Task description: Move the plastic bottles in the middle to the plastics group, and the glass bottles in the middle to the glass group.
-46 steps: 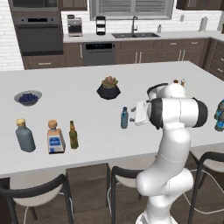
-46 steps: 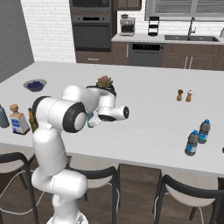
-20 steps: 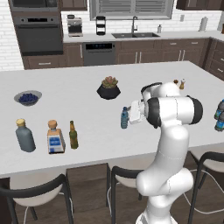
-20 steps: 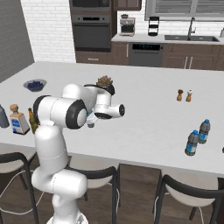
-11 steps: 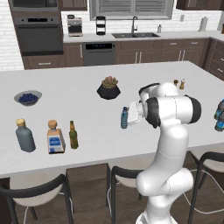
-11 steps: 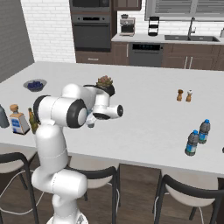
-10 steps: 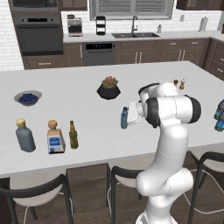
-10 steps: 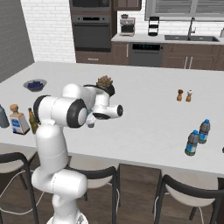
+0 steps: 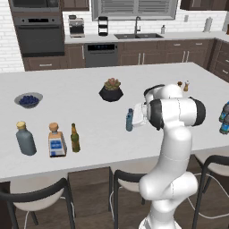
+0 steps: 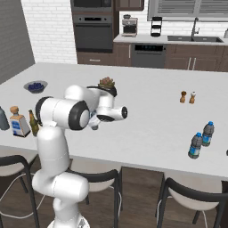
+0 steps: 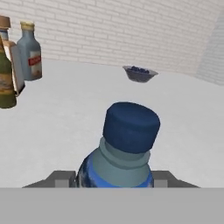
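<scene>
Gripper of yours sits closed around the blue-capped water bottle just below its neck, upright on the counter, right of the olive-green bottle.

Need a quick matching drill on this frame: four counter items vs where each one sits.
Items:
1. water bottle
2. olive-green bottle
3. bowl of blueberries
4. pair of shakers

Places:
A. far left part of the counter
B. between the end effector fingers
C. far side of the counter, right part
D. beside the squarish clear bottle

Pairs: 1-B, 2-D, 3-A, 4-C
</scene>
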You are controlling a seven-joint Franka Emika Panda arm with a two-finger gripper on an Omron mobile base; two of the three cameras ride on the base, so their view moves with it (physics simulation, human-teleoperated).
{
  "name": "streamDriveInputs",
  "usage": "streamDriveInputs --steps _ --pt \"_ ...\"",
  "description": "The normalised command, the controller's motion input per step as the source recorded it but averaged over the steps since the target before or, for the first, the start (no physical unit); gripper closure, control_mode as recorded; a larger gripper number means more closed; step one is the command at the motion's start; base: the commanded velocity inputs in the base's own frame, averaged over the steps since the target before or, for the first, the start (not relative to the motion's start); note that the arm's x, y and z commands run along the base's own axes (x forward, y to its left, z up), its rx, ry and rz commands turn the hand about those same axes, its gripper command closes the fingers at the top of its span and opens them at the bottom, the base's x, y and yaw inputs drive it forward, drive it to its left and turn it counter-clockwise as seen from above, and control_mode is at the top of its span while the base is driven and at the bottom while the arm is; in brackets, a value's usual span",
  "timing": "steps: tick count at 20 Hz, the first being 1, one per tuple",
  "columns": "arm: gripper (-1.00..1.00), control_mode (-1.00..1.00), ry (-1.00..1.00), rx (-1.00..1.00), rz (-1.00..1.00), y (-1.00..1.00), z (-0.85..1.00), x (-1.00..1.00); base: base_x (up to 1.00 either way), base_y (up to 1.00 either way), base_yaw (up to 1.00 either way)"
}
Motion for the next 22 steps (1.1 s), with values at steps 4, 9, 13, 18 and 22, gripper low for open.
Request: streamDriveInputs --steps 4,9,13,18,22 --pt "1.00 -1.00 0.00 0.00 -0.15 -0.35 0.36 -0.46 0.00 0.00 0.00" --pt "1.00 -1.00 0.00 0.00 -0.46 -0.25 0.49 -0.48 0.00 0.00 0.00" --pt "1.00 -1.00 0.12 0.00 -0.61 -0.26 0.47 -0.35 0.00 0.00 0.00" --pt "1.00 -1.00 0.20 0.00 -0.58 -0.34 0.41 -0.31 0.00 0.00 0.00" --pt "1.00 -1.00 0.14 -0.04 -0.59 -0.29 0.25 -0.33 0.00 0.00 0.00"
